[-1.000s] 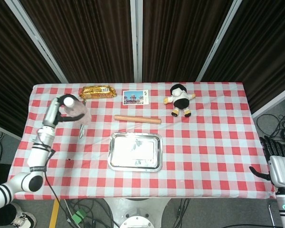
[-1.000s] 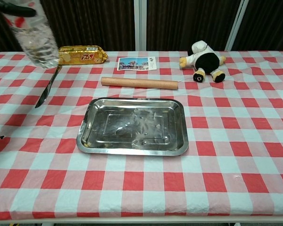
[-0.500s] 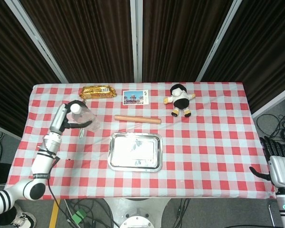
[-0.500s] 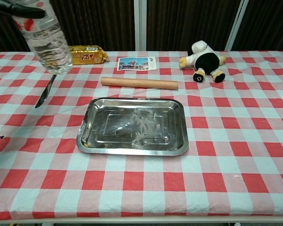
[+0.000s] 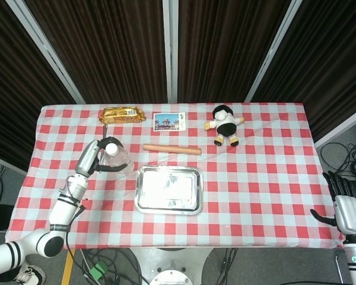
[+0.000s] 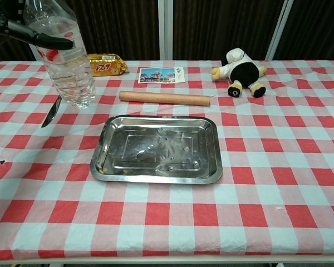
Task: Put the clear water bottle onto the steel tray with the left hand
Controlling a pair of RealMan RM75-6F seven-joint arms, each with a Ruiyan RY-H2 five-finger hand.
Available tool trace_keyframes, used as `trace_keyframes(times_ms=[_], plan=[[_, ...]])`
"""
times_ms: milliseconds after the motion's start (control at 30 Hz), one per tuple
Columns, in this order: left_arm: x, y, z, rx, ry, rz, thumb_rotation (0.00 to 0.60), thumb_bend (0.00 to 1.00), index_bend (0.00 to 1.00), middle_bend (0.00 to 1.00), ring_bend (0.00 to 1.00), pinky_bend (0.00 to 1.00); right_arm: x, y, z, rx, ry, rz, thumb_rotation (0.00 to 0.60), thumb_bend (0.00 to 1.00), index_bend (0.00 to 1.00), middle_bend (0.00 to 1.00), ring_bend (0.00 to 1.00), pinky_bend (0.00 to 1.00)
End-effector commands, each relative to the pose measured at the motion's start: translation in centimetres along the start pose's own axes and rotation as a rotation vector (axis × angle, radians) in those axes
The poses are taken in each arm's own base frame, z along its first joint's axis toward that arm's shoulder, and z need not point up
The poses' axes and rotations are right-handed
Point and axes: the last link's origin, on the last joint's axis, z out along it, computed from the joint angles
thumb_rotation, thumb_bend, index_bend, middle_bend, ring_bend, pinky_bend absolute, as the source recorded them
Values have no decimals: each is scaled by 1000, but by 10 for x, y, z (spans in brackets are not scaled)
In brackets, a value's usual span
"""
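My left hand (image 5: 98, 159) grips the clear water bottle (image 5: 117, 157) near its top and holds it upright in the air, just left of the steel tray (image 5: 168, 189). In the chest view the bottle (image 6: 64, 55) hangs above the cloth at the upper left, dark fingers (image 6: 36, 36) wrapped across it, and the tray (image 6: 157, 149) lies bare to its lower right. My right hand (image 5: 347, 205) hangs off the table's right edge with its fingers spread and nothing in them.
A knife (image 6: 52, 111) lies on the cloth under the bottle. Behind the tray lies a wooden rolling pin (image 6: 164, 98). A gold snack pack (image 6: 105, 64), a postcard (image 6: 161, 74) and a plush toy (image 6: 240, 71) sit along the far edge.
My left hand has carried the bottle rightward and toward the tray, from above the knife to beside the tray's left rim. The right hand is unchanged.
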Motion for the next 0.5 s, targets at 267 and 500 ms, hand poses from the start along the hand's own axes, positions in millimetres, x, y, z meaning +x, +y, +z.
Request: trace_keyframes(times_ms=[267, 500], plan=[[-38, 21, 9, -32, -29, -137, 600, 215, 590, 625, 496, 533, 4, 0, -1, 3, 14, 9, 600, 101, 64, 34, 0, 0], [-86, 6, 4, 23, -87, -200, 600, 216, 590, 625, 496, 532, 6, 2, 1, -8, 14, 20, 600, 101, 65, 34, 0, 0]])
